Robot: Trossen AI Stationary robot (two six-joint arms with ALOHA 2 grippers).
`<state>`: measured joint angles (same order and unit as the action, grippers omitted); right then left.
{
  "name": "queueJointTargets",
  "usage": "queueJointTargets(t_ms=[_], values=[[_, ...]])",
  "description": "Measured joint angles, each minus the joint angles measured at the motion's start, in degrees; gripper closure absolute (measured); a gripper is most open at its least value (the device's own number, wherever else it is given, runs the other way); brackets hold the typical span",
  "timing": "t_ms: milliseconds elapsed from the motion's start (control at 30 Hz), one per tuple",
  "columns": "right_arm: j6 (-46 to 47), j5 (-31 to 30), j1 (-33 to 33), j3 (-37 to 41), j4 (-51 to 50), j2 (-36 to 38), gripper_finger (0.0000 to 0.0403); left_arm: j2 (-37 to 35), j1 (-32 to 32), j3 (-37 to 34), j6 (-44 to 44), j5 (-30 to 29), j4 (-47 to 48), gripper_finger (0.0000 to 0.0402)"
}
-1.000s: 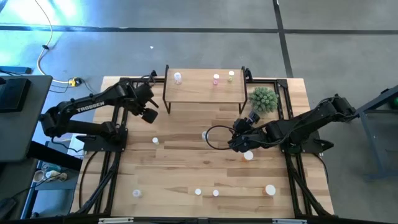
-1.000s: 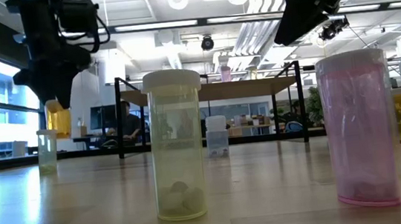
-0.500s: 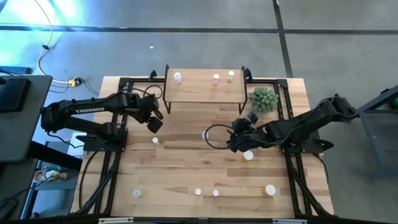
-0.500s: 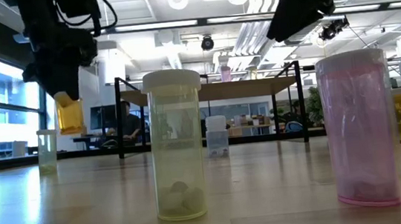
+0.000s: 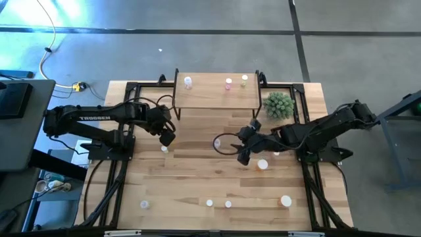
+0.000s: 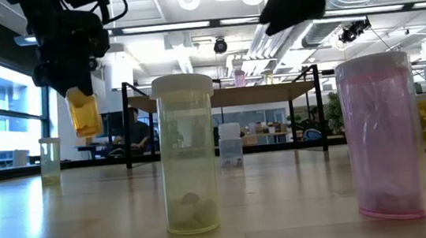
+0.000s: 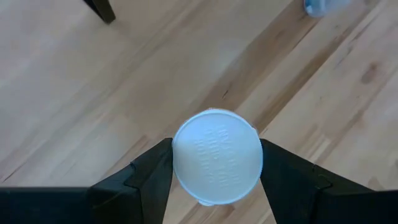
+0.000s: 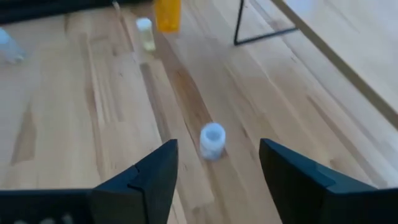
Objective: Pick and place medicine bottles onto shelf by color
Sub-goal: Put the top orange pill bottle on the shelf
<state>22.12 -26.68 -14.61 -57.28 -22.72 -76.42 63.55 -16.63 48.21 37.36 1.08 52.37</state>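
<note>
Nearest the table's front edge stand a pale yellow-green bottle [image 6: 188, 153] and a pink bottle [image 6: 382, 136], with other white-capped bottles scattered about. Farther in, on the left, the left gripper [image 5: 167, 137] hangs above the wood, its jaws clamped on an orange bottle [image 6: 84, 113] held clear of the surface. At mid-table the right gripper [image 8: 212, 167] hovers with jaws spread and empty over a small clear bottle [image 8: 212, 140]. At the far edge, the shelf [image 5: 214, 97] carries three bottles along its back.
</note>
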Motion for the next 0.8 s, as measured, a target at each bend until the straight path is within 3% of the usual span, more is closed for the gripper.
queueJointTargets(t_ms=[300, 567, 800], values=[[-12.27, 7.33, 4.99, 0.0, 12.81, 0.0, 0.0137, 0.0, 0.73, 0.52, -0.03, 0.0, -0.08, 0.0196], [-22.72, 8.88, 9.98, 0.0, 24.13, 0.0, 0.013, 0.0, 0.73, 5.24, -1.99, -0.28, 0.02, 0.0196], [-23.9, 11.33, 13.58, -1.85, 28.1, 0.0, 0.013, 0.31, 0.73, 7.79, -3.05, -2.07, 0.06, 0.0196]])
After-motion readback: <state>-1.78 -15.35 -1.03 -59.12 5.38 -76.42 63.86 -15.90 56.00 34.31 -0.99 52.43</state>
